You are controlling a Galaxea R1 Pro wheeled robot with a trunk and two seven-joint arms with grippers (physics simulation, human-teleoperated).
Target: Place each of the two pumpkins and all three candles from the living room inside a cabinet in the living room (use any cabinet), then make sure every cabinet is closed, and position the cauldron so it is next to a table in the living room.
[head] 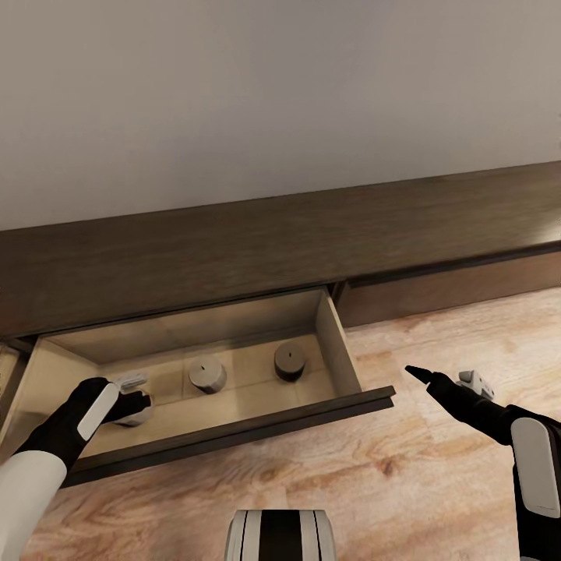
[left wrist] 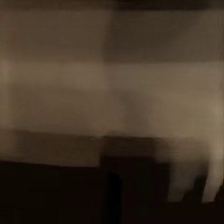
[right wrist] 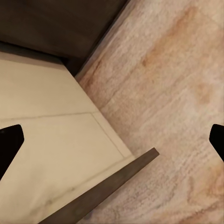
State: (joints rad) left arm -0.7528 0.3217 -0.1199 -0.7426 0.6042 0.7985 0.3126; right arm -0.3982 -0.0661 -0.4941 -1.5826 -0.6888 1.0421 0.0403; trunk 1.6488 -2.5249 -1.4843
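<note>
The left hand (head: 128, 401) reaches down into the open drawer (head: 234, 432) of the cabinet (head: 234, 234), right at the third candle (head: 139, 413), which sits at its fingertips on the pale drawer floor. Whether the fingers clamp the candle or have let go of it I cannot tell; they hide most of it, and the left wrist view is only a dim blur. Two more candles stand beyond that hand, toward the drawer's far end: one (head: 207, 375) close by, another (head: 290, 361) further along near the side wall. No pumpkins or cauldron are in sight here.

The step in hand looks like setting the last candle down. To do it well, the candle should rest flat on the drawer floor before the fingers part, and they should part fully so nothing drags it over. The lift out should go straight up, clear of the dark front panel just behind the wrist, since a knock there could jolt all three candles.

The right hand (head: 444, 384) hovers above the wood floor (head: 436, 483), off the drawer's open corner, fingers spread wide and holding nothing. It is well placed to push the front panel shut later, slowly, so the candles stay upright.
</note>
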